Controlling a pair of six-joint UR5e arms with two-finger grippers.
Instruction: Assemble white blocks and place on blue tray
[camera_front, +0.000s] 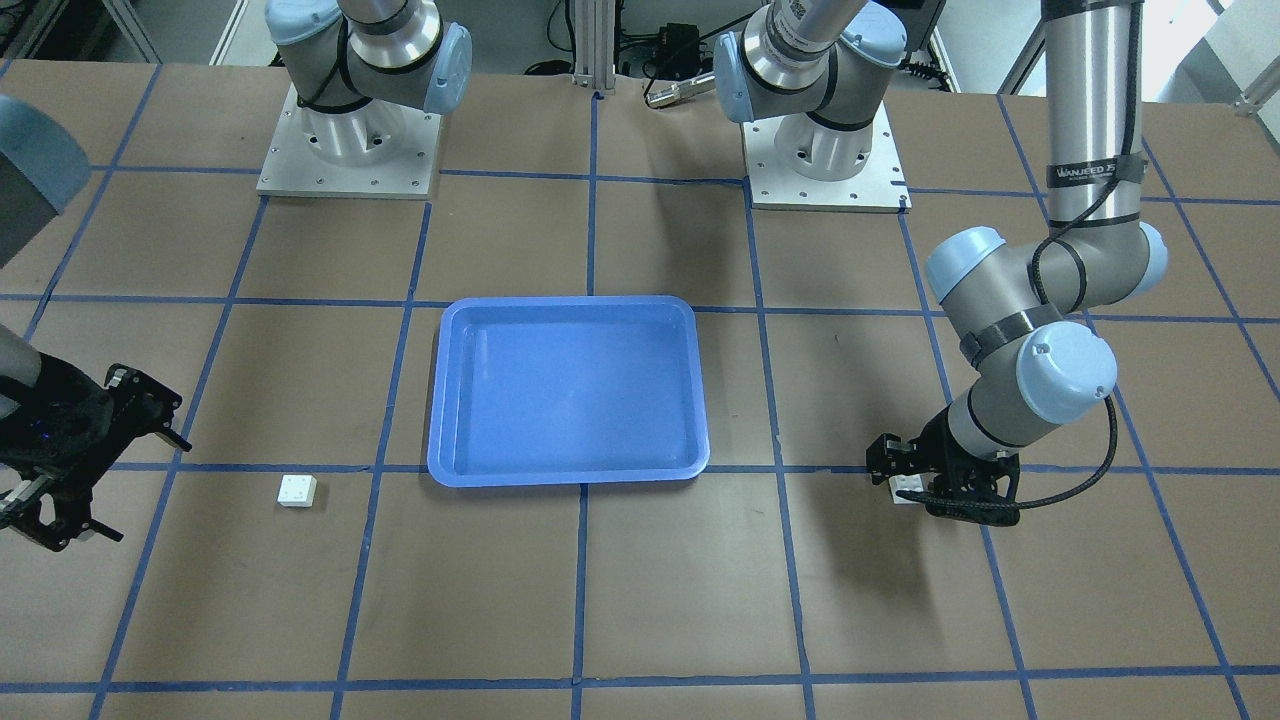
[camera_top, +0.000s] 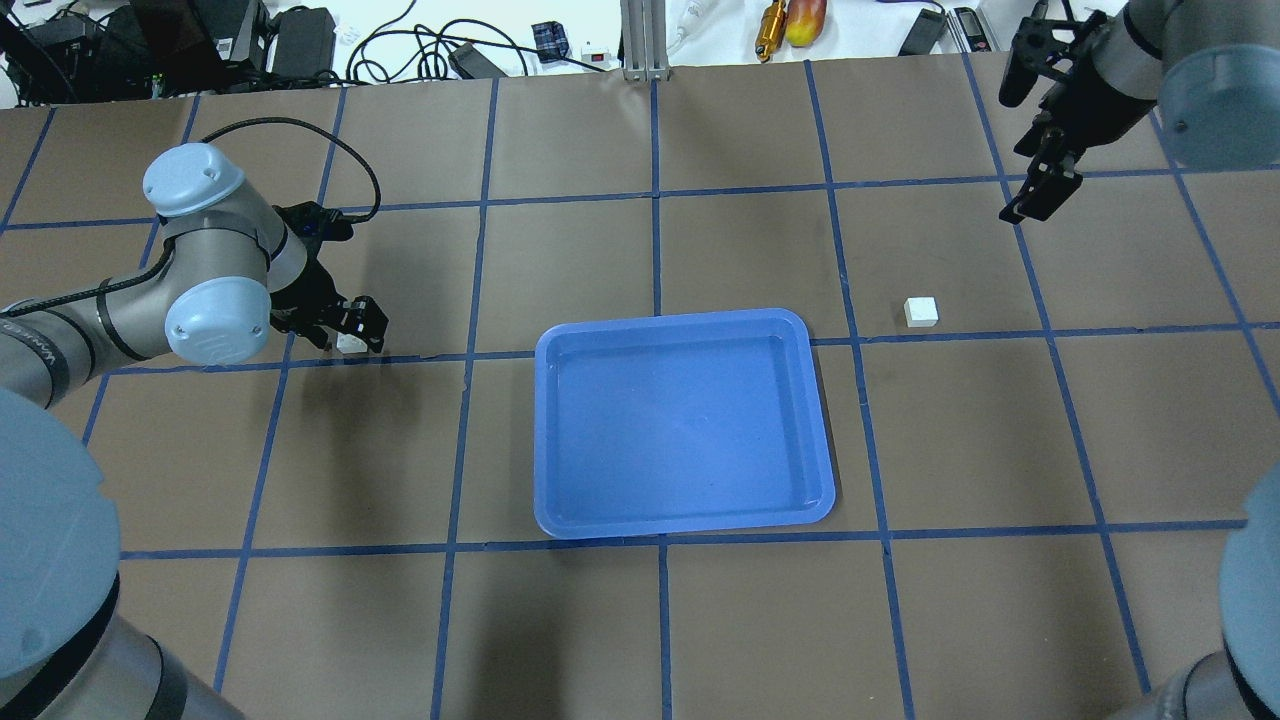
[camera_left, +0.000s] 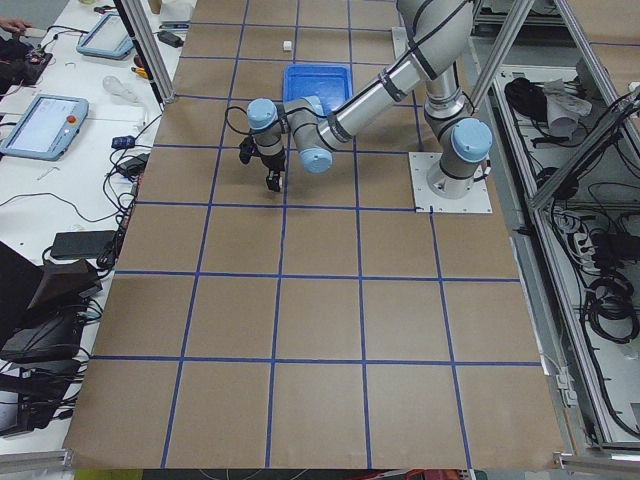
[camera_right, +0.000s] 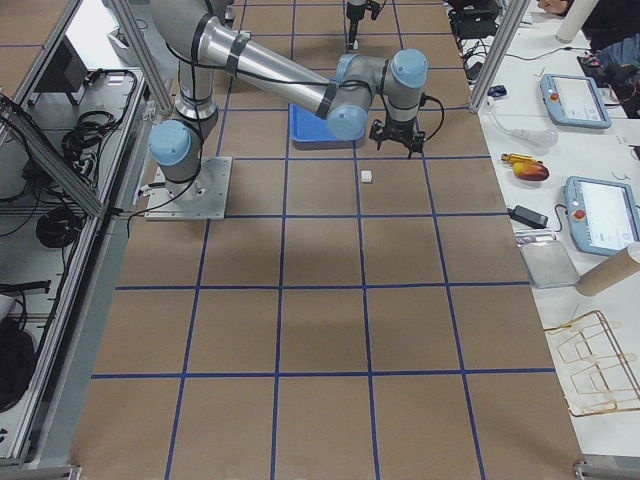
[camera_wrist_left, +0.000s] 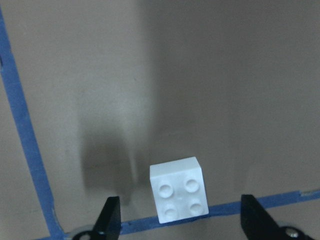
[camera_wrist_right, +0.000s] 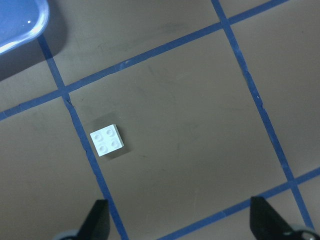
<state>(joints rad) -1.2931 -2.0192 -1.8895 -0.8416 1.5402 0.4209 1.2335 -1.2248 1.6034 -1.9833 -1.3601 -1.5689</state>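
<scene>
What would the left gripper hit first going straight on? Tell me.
Likely the white block, which lies inside the open left gripper, with the table just beyond. Depth is unclear.

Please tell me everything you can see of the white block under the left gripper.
The small square white plastic block has four round studs on top and looks smooth. It lies flat, studs up, on the brown paper-covered table, by a blue tape line, between the fingers of the open left gripper, touching neither.
</scene>
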